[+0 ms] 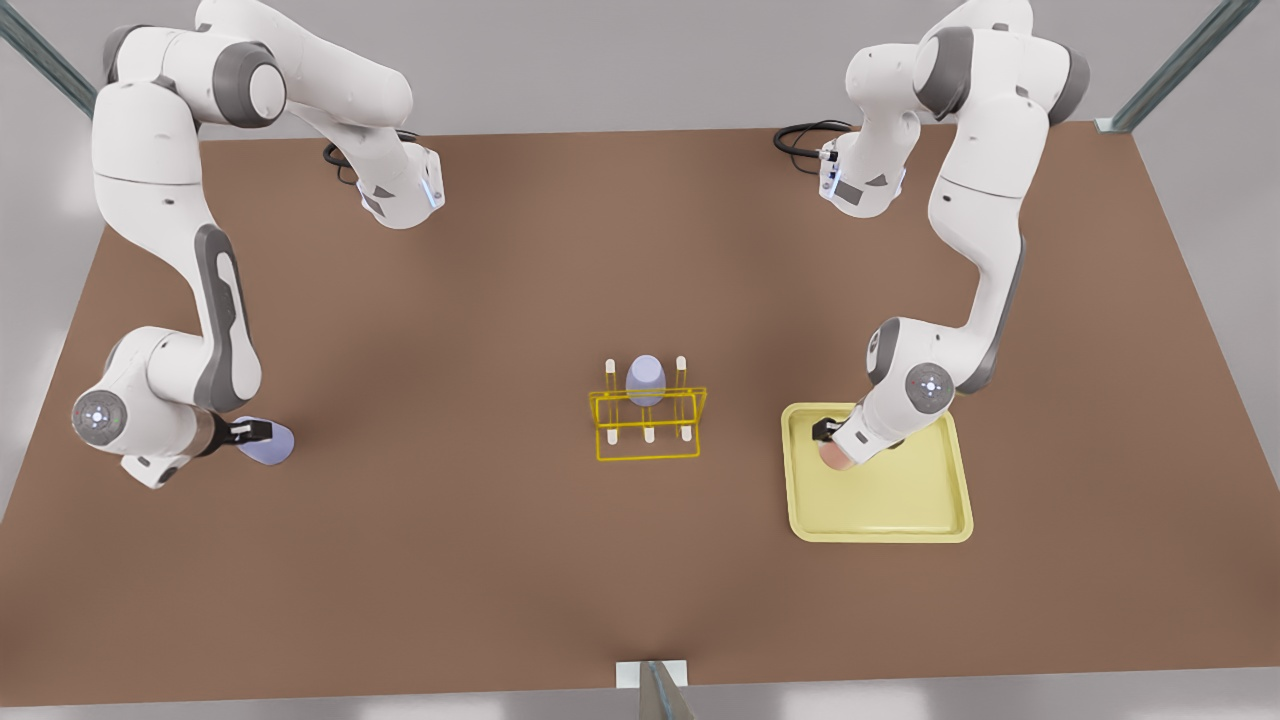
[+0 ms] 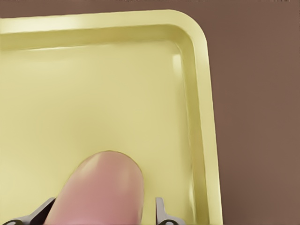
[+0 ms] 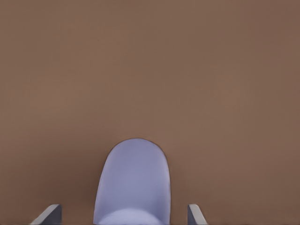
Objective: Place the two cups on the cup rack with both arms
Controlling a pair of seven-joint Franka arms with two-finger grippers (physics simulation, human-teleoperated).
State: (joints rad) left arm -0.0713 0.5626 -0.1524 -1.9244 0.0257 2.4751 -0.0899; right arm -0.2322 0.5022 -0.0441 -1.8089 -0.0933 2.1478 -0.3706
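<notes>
On the brown table [image 1: 500,560], the pale-yellow tray [image 1: 900,500] lies to the front view's right of the cup rack [image 1: 648,425], which carries a lavender cup [image 1: 645,380]. Inside the tray, the left gripper [image 1: 828,432] straddles the pink cup [image 2: 101,190], fingers [image 2: 161,213] spread, gaps showing. Well to the rack's other side, the right gripper [image 1: 250,431] brackets the second lavender cup [image 3: 132,183], fingers [image 3: 196,215] likewise apart.
</notes>
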